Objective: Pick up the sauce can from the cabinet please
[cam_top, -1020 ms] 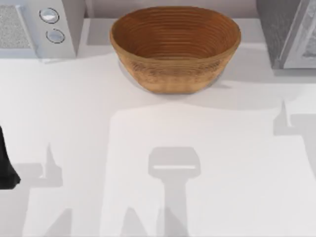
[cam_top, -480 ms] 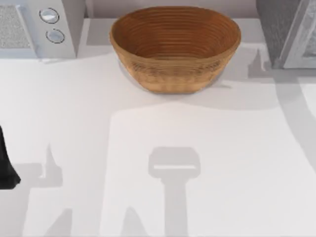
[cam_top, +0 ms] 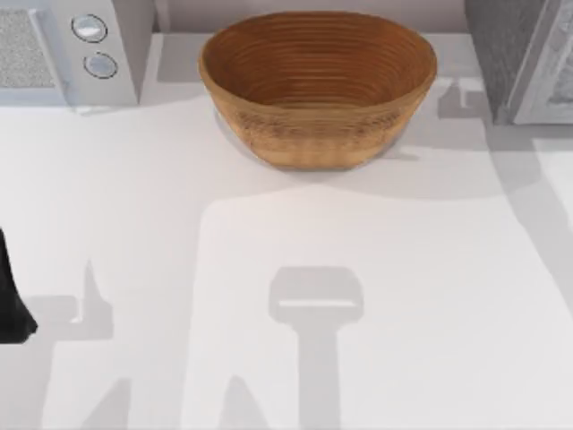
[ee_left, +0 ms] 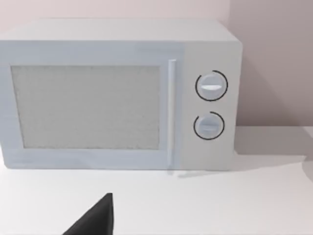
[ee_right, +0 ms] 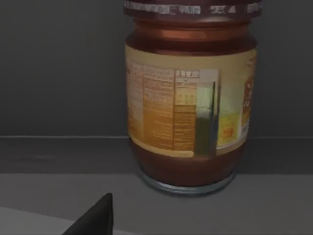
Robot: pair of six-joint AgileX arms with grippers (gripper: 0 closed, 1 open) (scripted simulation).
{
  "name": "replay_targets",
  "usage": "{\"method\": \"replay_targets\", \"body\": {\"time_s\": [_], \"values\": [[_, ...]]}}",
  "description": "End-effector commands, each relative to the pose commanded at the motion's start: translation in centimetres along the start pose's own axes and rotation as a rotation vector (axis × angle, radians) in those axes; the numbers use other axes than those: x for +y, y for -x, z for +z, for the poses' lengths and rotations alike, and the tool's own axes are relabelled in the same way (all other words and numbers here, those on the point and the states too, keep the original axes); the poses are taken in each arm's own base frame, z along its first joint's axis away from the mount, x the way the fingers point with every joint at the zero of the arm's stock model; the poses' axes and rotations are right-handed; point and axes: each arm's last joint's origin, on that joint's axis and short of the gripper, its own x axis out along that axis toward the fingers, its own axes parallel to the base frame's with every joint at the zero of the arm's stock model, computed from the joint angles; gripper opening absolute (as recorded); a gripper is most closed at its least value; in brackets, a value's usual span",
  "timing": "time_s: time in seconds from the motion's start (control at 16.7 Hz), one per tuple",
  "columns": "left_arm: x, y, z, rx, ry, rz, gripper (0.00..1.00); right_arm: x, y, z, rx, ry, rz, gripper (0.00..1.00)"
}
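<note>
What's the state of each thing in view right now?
Sauce can: upright on the dark cabinet shelf, not gripped.
Basket: upright at the back of the table, nothing visible inside.
Microwave: door shut, at the table's back left.
Cabinet: at the table's back right.
Left arm: parked at the table's left edge.
</note>
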Motion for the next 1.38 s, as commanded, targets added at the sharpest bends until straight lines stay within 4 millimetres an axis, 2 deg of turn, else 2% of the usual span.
{"method": "replay_targets", "body": {"time_s": [0.18,0.3,0.72,1.14,1.38], "values": [[0.0,0.0,0.0,0.0,0.0,0.0,1.0,-0.1,0.0,0.1,-0.003,-0.001,-0.003,1.0],[0.0,0.0,0.0,0.0,0.0,0.0,1.0,0.1,-1.0,0.3,-0.009,-0.002,-0.001,1.0],[0.0,0.0,0.0,0.0,0.0,0.0,1.0,1.1,-8.1,-0.2,-0.007,0.0,-0.009,1.0],[0.0,0.0,0.0,0.0,0.0,0.0,1.0,1.3,-8.8,-0.4,-0.006,0.0,-0.007,1.0],[0.0,0.0,0.0,0.0,0.0,0.0,1.0,1.3,-11.1,0.0,-0.01,0.0,-0.011,1.0]]}}
